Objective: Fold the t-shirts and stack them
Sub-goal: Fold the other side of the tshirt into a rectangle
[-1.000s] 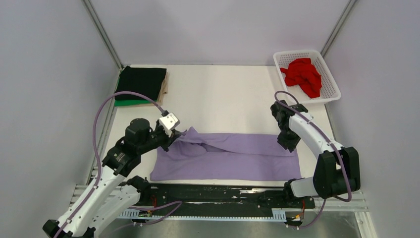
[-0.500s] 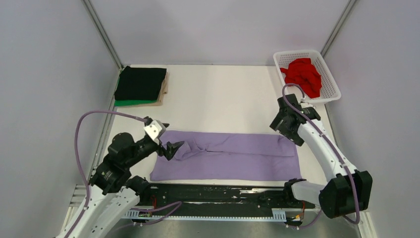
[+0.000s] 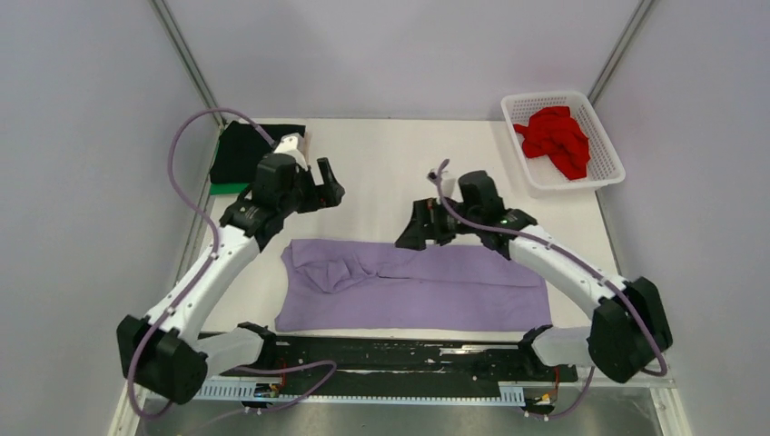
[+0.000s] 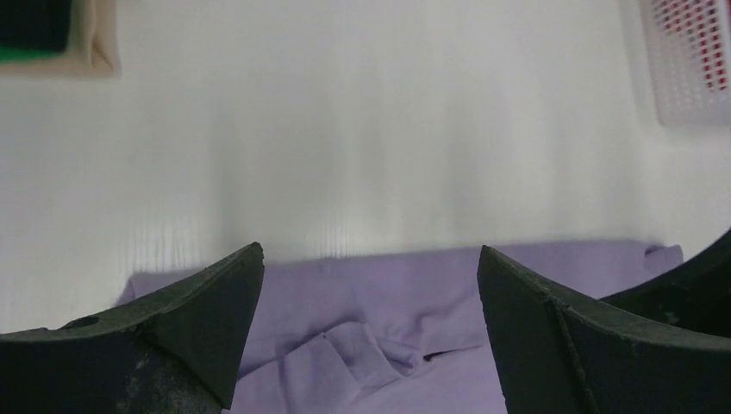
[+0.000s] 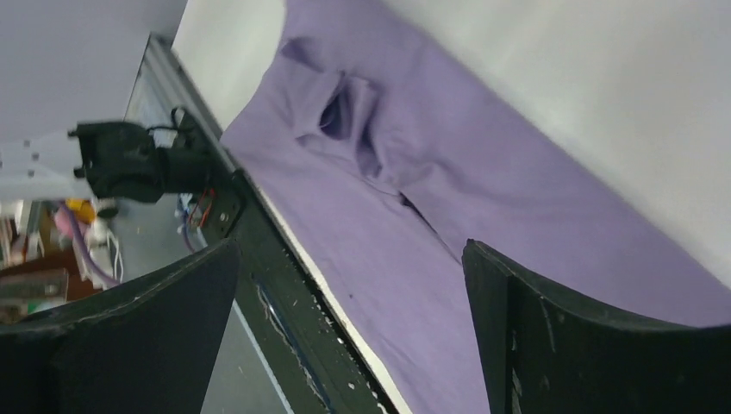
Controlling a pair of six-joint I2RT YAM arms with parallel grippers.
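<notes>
1. The lavender t-shirt [image 3: 413, 286] lies on the white table [image 3: 390, 163] as a long folded band across the lower middle of the top view. Its left end is bunched and rumpled.
2. The left gripper [image 3: 329, 182] hovers over bare table in the upper left of centre, clear of the cloth. Its jaws are spread wide with nothing between them.
3. The right gripper [image 3: 409, 232] hangs above the band's upper edge near the centre, jaws equally wide and empty.
4. In the upper left corner, the folded black t-shirt [image 3: 238, 150] sits on the green t-shirt [image 3: 227, 189], partly hidden by the left arm.
5. The red t-shirt [image 3: 556, 141] lies crumpled inside the white latticed basket [image 3: 545, 96] at upper right.
</notes>
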